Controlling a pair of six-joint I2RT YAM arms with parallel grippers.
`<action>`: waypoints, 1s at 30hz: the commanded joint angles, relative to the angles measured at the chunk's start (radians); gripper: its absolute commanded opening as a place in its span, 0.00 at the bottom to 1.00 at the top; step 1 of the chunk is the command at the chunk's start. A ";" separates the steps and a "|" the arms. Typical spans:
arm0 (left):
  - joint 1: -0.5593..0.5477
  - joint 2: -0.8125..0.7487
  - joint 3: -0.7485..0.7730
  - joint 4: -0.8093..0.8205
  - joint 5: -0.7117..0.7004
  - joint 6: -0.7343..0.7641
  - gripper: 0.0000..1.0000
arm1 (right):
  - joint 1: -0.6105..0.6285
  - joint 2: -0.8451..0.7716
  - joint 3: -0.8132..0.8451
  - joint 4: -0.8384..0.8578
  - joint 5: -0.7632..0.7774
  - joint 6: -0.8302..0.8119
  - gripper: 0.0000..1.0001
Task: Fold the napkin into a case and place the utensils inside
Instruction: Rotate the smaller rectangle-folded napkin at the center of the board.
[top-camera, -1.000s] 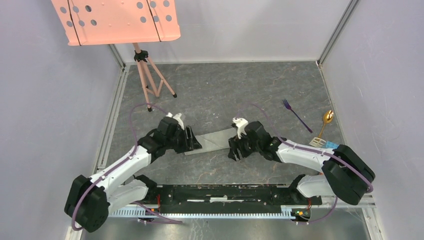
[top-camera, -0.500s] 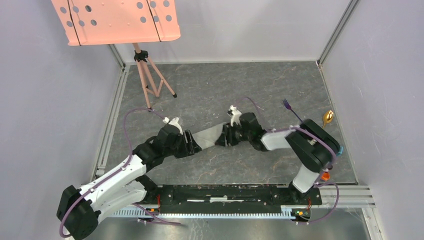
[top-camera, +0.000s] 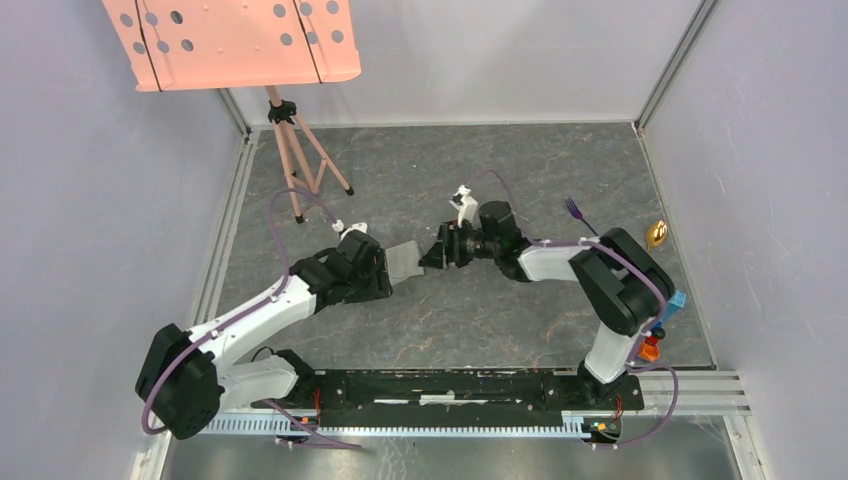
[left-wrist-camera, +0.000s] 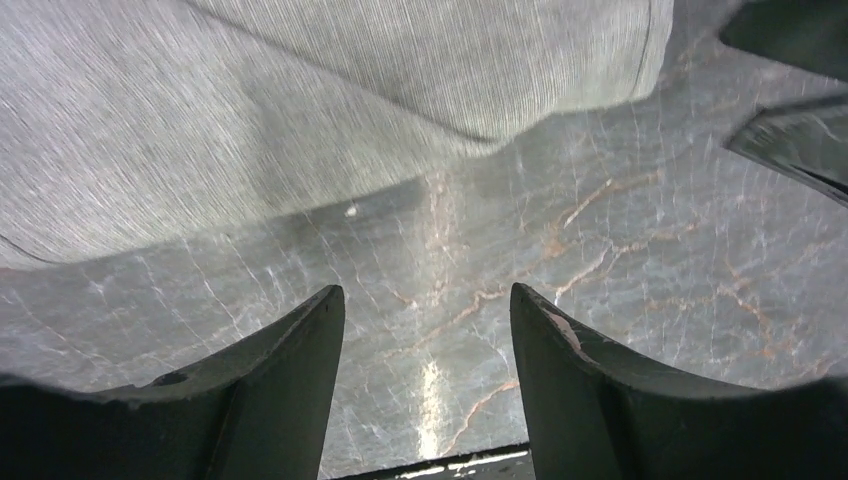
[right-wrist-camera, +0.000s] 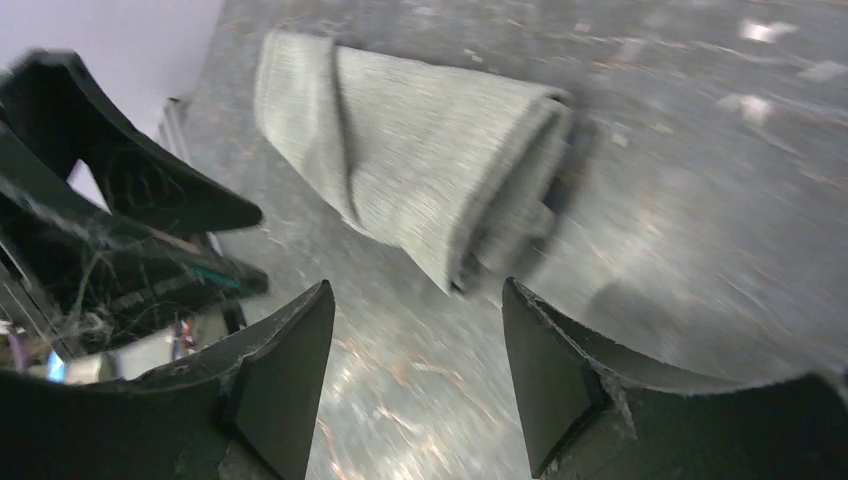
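The napkin (top-camera: 404, 261) lies on the marbled table as a long folded grey strip that runs on left behind my left gripper. My left gripper (top-camera: 388, 270) sits at its near edge, open, with only bare table between the fingers; in the left wrist view the napkin (left-wrist-camera: 300, 100) lies just past the left gripper (left-wrist-camera: 428, 300). My right gripper (top-camera: 436, 250) is at the right end, also open and empty. The right wrist view shows the folded napkin (right-wrist-camera: 420, 170) just ahead of the right gripper (right-wrist-camera: 418, 290). The purple fork (top-camera: 575, 210) and gold spoon bowl (top-camera: 656, 234) lie at the right, partly hidden by my right arm.
A salmon-pink perforated panel (top-camera: 230, 40) on a tripod (top-camera: 295, 150) stands at the back left. Colourful toy blocks (top-camera: 672, 305) peek out beside my right arm's elbow. Grey walls close in the table on three sides.
The napkin is still a long strip but has shifted left. My right gripper moved left and away from the bases, and the right elbow swung up over the utensils. Left gripper shifted slightly.
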 joint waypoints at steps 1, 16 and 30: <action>0.071 0.049 0.099 0.007 -0.033 0.096 0.69 | -0.041 -0.136 -0.085 -0.185 -0.028 -0.174 0.69; 0.486 0.209 0.145 0.210 0.220 0.193 0.76 | 0.250 -0.044 -0.266 0.405 0.125 0.273 0.73; 0.505 0.462 0.241 0.201 0.192 0.269 0.74 | 0.331 0.175 -0.121 0.487 0.345 0.523 0.69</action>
